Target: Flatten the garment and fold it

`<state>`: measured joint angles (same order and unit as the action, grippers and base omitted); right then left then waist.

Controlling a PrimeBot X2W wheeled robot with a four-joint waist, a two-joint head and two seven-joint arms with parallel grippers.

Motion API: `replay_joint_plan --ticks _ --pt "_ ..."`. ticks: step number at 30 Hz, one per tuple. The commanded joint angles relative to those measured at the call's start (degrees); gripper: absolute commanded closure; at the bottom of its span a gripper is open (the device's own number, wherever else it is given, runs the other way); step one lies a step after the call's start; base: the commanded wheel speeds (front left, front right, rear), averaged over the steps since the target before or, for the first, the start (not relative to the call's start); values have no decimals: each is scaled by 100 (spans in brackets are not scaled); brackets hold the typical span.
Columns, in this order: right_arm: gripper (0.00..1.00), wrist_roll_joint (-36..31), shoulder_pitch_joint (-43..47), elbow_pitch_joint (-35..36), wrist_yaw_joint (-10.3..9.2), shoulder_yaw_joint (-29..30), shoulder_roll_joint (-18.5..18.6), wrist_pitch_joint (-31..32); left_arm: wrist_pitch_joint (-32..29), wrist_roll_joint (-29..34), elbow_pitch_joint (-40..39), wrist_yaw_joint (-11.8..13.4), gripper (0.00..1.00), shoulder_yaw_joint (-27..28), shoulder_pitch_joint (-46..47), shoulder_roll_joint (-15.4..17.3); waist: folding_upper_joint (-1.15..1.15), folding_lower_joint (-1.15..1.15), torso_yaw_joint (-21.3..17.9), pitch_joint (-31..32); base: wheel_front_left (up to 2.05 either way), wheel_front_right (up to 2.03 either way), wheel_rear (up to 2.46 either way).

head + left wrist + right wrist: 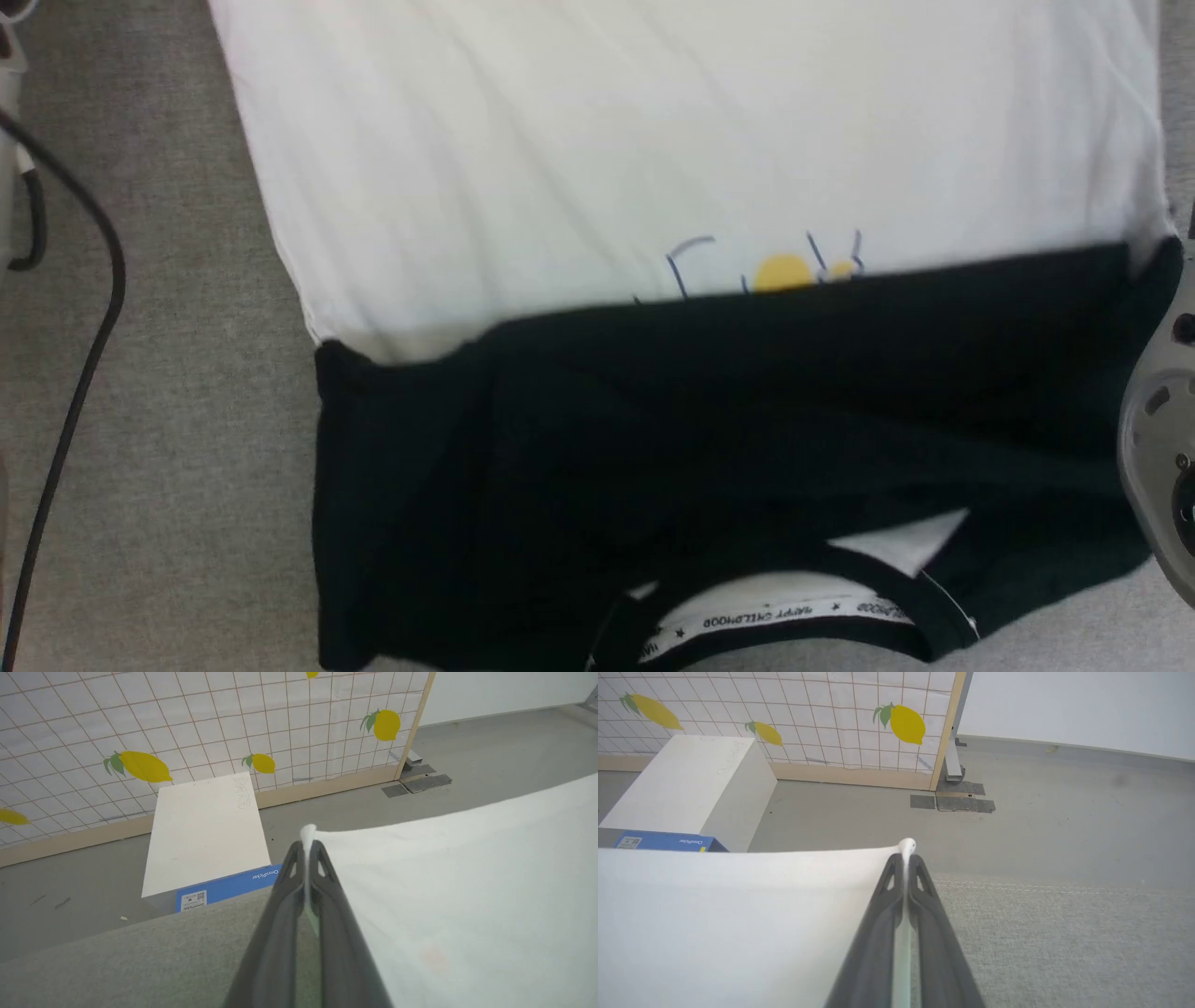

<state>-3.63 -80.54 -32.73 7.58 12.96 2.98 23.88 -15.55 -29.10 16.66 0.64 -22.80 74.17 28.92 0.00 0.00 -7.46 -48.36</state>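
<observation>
The garment (691,159) lies on the grey table, its white body toward the top of the head view and its black sleeves folded across the near part, collar at the bottom edge. A yellow-and-blue graphic (784,269) peeks out above the black fold. My left gripper (307,845) is shut on a white corner of the garment (458,882), which is lifted and stretched taut. My right gripper (905,856) is shut on the other white corner of the garment (738,924). A grey wrist housing (1162,420) sits at the right edge of the head view.
A black cable (84,308) runs over the grey table cover (159,467) at the left. Beyond the table's far edge stand a white box (205,830), a blue box (224,890) and a lemon-patterned tiled screen (210,728) on the grey floor.
</observation>
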Motion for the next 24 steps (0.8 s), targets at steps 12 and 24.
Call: replay_joint_plan --ticks 12,24 --pt "100 1053 796 62 -9 -1101 649 -1707 1669 -6 302 -188 100 135 -481 -85 0 0 150 1042 0 0 0" --pt "100 2420 3263 1642 -9 -1892 1438 -1873 2056 -676 -614 -331 100 91 -2826 -16 0 0 316 2523 0 0 0"
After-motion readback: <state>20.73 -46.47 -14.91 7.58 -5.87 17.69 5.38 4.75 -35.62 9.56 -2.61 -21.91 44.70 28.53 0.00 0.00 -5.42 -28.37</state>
